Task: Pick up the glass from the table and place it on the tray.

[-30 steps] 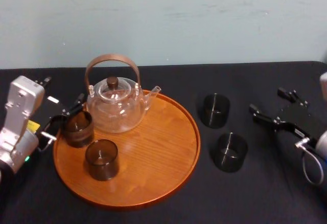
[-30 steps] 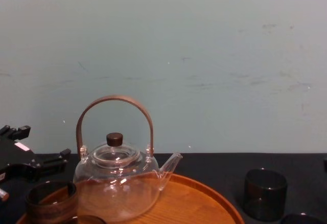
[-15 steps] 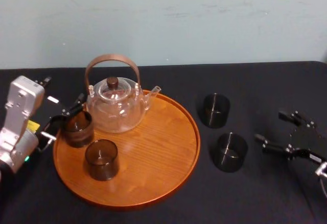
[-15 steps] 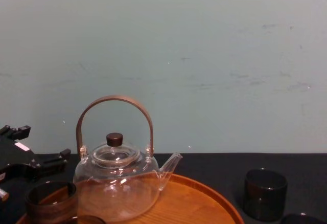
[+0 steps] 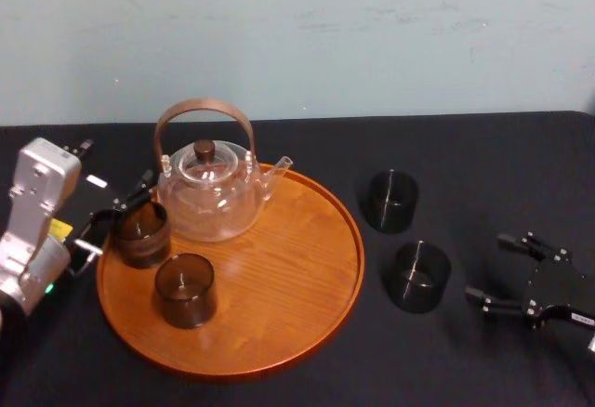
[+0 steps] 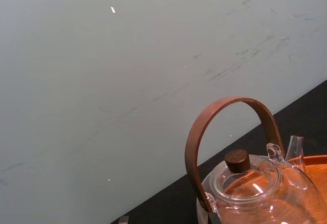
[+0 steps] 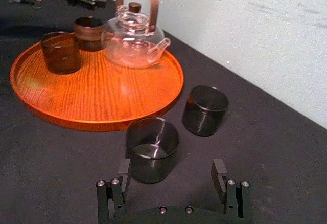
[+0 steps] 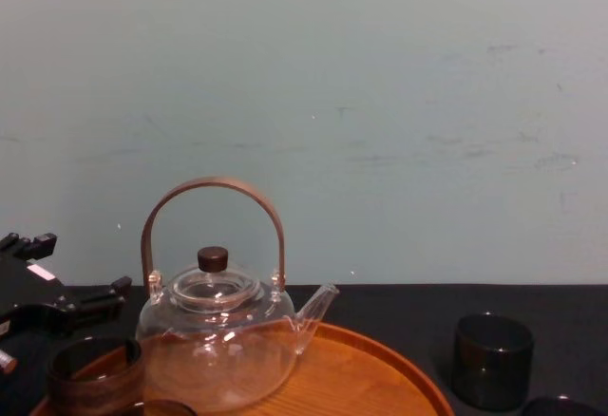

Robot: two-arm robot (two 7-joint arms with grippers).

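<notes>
The right gripper (image 5: 485,266) is near the worktop's (image 5: 465,147) right edge, its fingers spread wide toward the glass (image 5: 418,277), apart from it. The glass stands upright on the worktop, just beside the tray's (image 5: 297,286) right rim. A second dark glass (image 5: 390,200) stands behind it. The left gripper (image 5: 116,216) hovers at the tray's left rim, fingers spread beside a brown glass (image 5: 141,233), near the teapot (image 5: 209,193).

tray (image 5: 307,268): round orange-brown wood, low rim, flat on table (image 5: 483,156) | near glass (image 5: 418,277): dark, upright, just right of tray | far glass (image 5: 390,201): dark, upright, behind it
</notes>
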